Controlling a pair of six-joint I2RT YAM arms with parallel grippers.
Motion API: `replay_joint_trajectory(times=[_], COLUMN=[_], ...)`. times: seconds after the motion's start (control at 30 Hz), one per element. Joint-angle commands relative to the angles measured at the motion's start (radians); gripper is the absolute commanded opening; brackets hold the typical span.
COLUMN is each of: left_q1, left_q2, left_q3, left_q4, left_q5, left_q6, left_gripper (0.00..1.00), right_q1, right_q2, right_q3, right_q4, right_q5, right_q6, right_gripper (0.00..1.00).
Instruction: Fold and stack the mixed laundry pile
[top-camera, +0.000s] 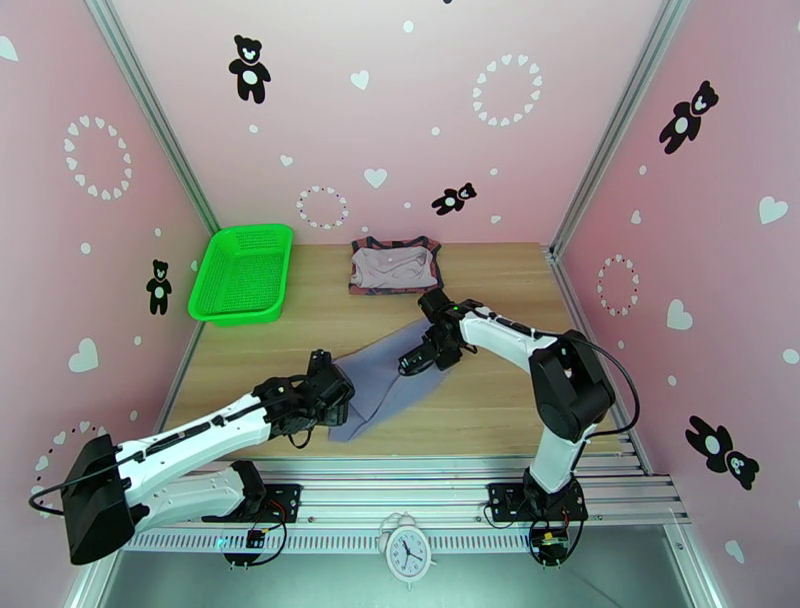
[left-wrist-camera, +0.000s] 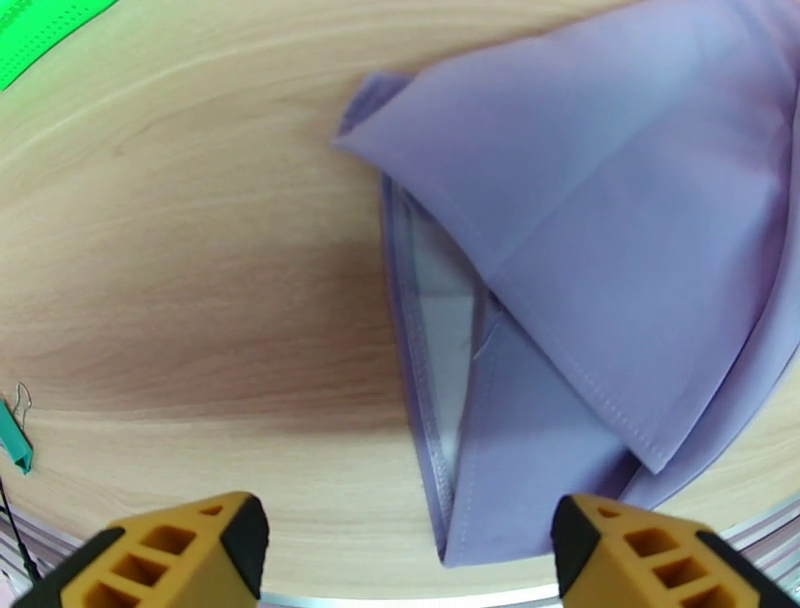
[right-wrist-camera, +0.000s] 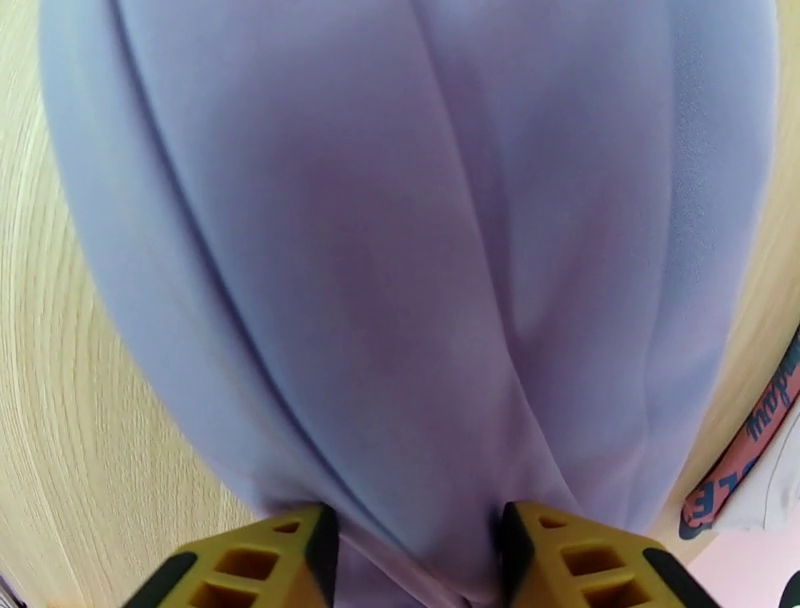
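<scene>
Right claw (right-wrist-camera: 415, 550) pinches the grey-lavender fabric shirt (right-wrist-camera: 400, 250) bunched just ahead, limp and light I reckon; left claw (left-wrist-camera: 410, 545) gapes empty over its hem (left-wrist-camera: 425, 420), where I'd grip

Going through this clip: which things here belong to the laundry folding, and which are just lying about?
Part of the job:
- lavender shirt, pinched between the right fingers
- red tank top and mauve piece, stacked at the back of the table

Lying about:
- green basket
- alarm clock
</scene>
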Motion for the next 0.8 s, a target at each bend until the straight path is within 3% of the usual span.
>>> replay_joint_trajectory(times=[0.0, 0.27, 0.33, 0.4, 0.5, 0.77], left_q1=[-0.004, -0.127, -0.138, -0.138, -0.138, -0.137], left_q2=[0.026, 0.116, 0.132, 0.127, 0.083, -0.029], left_q3=[0.044, 0.122, 0.116, 0.096, 0.073, 0.019], left_q4=[-0.024, -0.041, -0.045, -0.049, -0.062, -0.065], left_q5=[0.048, 0.059, 0.072, 0.066, 0.062, 0.040], left_q6=[0.044, 0.122, 0.132, 0.118, 0.092, 0.026], left_gripper=[0.80, 0.81, 0.81, 0.82, 0.83, 0.94], right_q1=[-0.013, -0.032, -0.037, -0.036, -0.037, -0.037], right_q2=[-0.109, -0.248, -0.257, -0.256, -0.251, -0.179], right_q3=[-0.041, -0.162, -0.186, -0.211, -0.226, -0.144], right_q4=[0.019, 0.082, 0.093, 0.108, 0.125, 0.120], right_q5=[0.031, 0.039, 0.013, -0.004, -0.026, -0.022], right_q6=[0.046, 0.135, 0.150, 0.155, 0.158, 0.143], right_gripper=[0.45, 0.19, 0.18, 0.23, 0.39, 0.54])
